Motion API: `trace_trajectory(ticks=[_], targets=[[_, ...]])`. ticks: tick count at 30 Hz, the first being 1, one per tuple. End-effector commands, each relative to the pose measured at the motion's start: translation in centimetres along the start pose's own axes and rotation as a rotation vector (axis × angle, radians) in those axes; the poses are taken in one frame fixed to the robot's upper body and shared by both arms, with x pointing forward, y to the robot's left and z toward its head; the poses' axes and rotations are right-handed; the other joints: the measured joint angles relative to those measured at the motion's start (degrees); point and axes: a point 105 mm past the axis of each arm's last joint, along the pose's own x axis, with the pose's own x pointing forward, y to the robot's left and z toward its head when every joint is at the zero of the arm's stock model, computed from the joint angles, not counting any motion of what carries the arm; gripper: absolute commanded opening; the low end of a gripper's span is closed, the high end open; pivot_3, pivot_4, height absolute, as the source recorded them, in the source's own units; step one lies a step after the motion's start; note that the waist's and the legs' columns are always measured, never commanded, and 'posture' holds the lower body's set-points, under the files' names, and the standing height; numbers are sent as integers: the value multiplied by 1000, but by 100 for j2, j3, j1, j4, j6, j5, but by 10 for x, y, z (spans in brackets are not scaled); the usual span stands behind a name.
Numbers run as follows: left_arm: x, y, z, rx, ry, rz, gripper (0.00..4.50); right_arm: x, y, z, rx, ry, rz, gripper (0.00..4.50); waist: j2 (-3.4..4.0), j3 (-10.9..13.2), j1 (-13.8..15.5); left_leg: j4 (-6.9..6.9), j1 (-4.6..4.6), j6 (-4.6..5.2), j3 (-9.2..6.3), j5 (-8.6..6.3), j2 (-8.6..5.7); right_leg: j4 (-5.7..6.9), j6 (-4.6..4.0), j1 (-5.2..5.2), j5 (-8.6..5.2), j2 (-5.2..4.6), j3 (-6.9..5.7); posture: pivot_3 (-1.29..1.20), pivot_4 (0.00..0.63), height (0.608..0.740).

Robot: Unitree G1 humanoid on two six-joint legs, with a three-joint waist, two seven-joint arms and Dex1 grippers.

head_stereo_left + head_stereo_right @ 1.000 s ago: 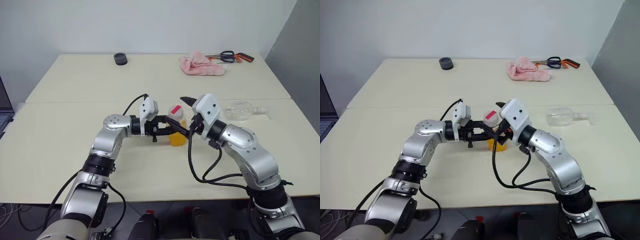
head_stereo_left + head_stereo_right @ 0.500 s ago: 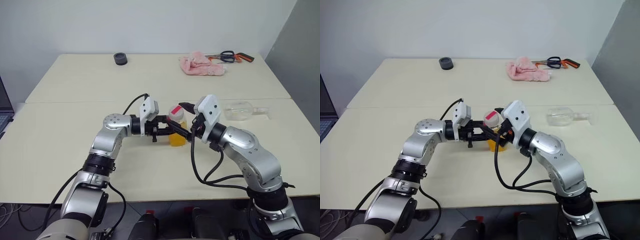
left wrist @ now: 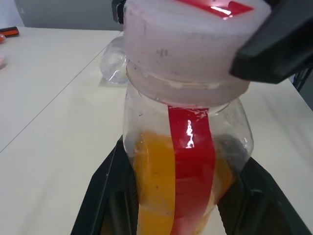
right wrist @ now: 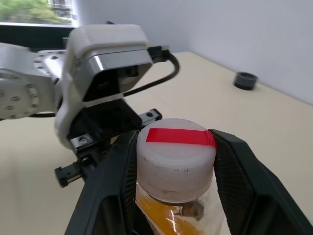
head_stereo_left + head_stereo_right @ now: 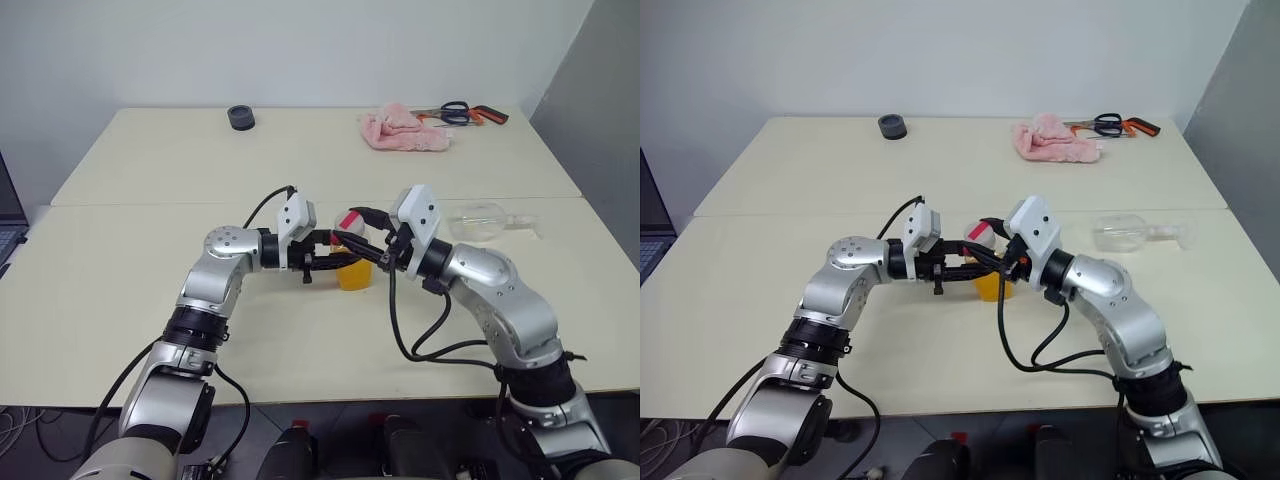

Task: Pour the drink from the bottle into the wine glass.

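While the left gripper (image 5: pixel 345 262) stays clamped on the bottle (image 5: pixel 353 262) at frame centre, the right gripper (image 4: pixel 172 161) grips its cap (image 4: pixel 175 156).

No readable text, label, brand, number or sign anywhere. On the bottle (image 3: pixel 186 161) only a plain red stripe without letters, and on its cap (image 4: pixel 176 156) a plain red strip, also blank. Nothing printed to read on the table (image 5: pixel 150 160).
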Motion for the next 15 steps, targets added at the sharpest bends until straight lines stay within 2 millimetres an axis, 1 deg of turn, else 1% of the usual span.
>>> trace_trajectory(ticks=[1, 3, 5, 7, 9, 13, 15], targets=[[4, 0, 15, 57, -7, -33, 1659, 4, 4, 17, -49, -61, 217, 1875, 0, 0, -6, 1, 0, 0, 4, 0, 0, 1, 0, 0, 0, 0, 1, 0, 150, 740], [5, 1, 16, 62, -8, -34, 1659, 6, -5, 13, -33, -39, 228, 1874, 0, 0, -9, 0, 0, 1, 3, -1, 1, -1, 1, 0, 1, 1, 1, 0, 150, 740], [4, 1, 16, 65, -10, -30, 1659, 5, -8, 9, -21, -19, 246, 1874, 0, 0, -11, -1, 0, 1, 1, -1, 2, -1, 0, 0, 1, 0, 1, 0, 150, 740], [3, 2, 17, 67, -11, -24, 1659, 3, -11, 8, -25, -14, 227, 1874, 0, 0, -10, -1, -1, 1, 1, -1, 1, -2, 0, -1, 1, -2, 3, 0, 150, 740], [2, 3, 17, 66, -11, -18, 1659, -1, -13, 10, -23, -26, 198, 2614, 0, 0, -4, 0, -2, 1, 1, -1, -1, -3, 0, -2, 1, -5, 4, 0, 150, 740], [1, 3, 15, 62, -11, -15, 1658, -7, -10, 13, -28, -40, 164, 3886, 0, 0, 3, 0, -3, 1, -1, -1, -1, -3, 0, -2, 1, -7, 9, 0, 150, 740], [1, 2, 14, 60, -11, -15, 1658, -10, -9, 15, -29, -45, 151, 3905, 0, 0, 1, 0, -4, 1, -2, -1, -1, -3, 0, -2, 1, -7, 11, 0, 150, 740]])
